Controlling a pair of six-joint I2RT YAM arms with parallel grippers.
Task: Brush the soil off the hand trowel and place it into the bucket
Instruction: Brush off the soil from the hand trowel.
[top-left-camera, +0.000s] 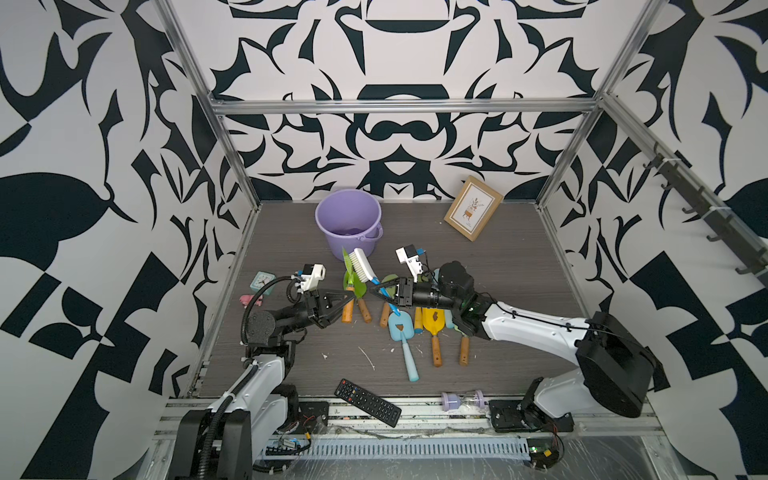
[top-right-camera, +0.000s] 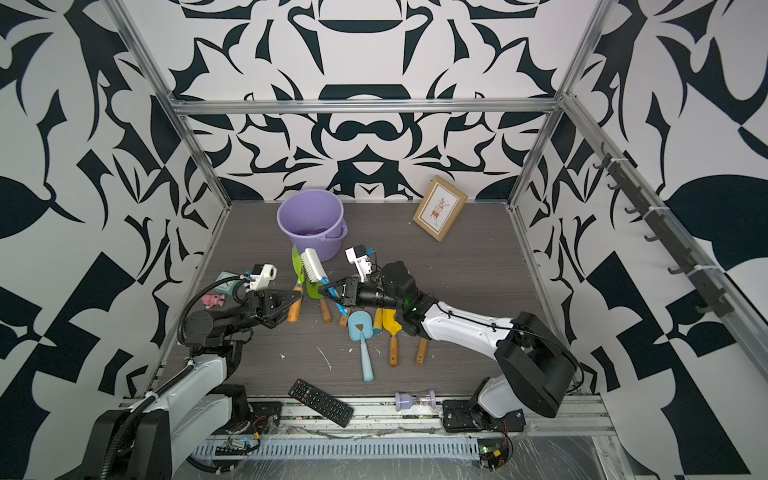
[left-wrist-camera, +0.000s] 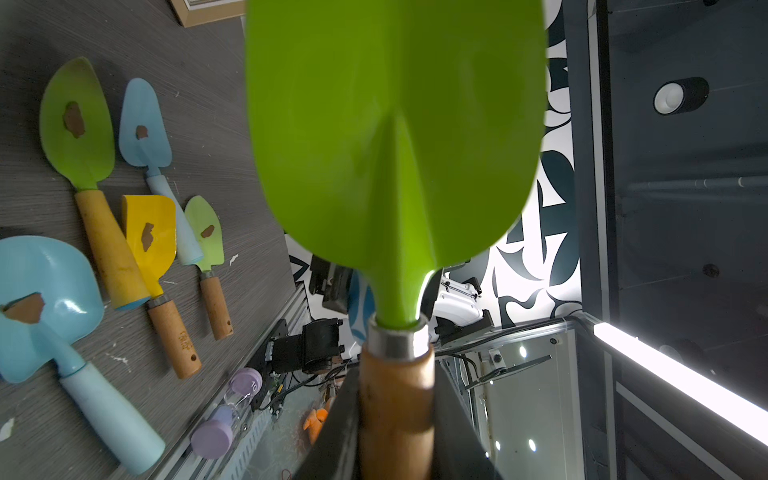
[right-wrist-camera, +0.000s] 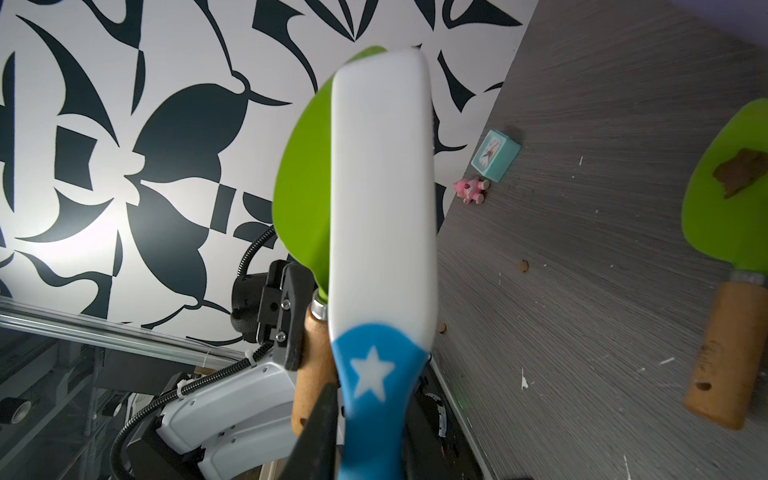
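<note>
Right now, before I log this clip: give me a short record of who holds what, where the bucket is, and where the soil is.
left jaws: shut on green trowel, at its wooden handle
right jaws: shut on brush, at its blue handle
brush and blade: side by side; contact unclear
bucket: upright, behind both tools
soil: clumps on other trowels lying on the table

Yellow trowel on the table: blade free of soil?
No, a brown soil clump sits on the blade of the yellow trowel in the left wrist view.

Black-and-white patterned walls (top-left-camera: 399, 137), grey woodgrain floor (top-left-camera: 519, 249)
</note>
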